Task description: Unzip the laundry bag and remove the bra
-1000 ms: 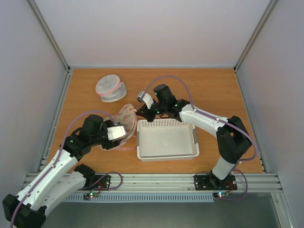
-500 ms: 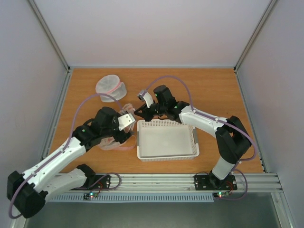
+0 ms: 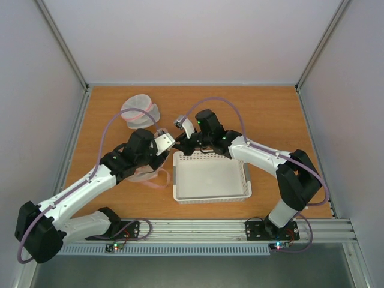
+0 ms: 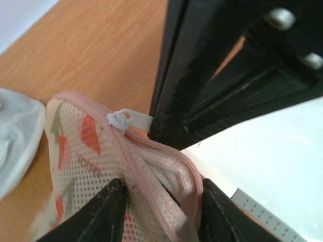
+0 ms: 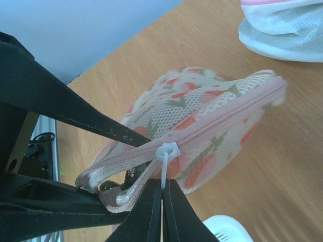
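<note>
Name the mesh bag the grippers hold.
The printed laundry bag: left gripper grips its rim, right gripper its zipper pull; the white pouch lies untouched.

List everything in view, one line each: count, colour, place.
laundry bag: one, cream with red-and-green print and pink zipper trim, left of the basket, zipper partly open
zipper pull: one, white, on the bag's zipper
loop strap: one, pink, on the table by the bag
mesh pouch: one, white with pink rim, far left of the table
basket: one, white, centre
table: one, orange-brown wood
left gripper: black, clamped on the bag
right gripper: black, pinching the zipper pull
</note>
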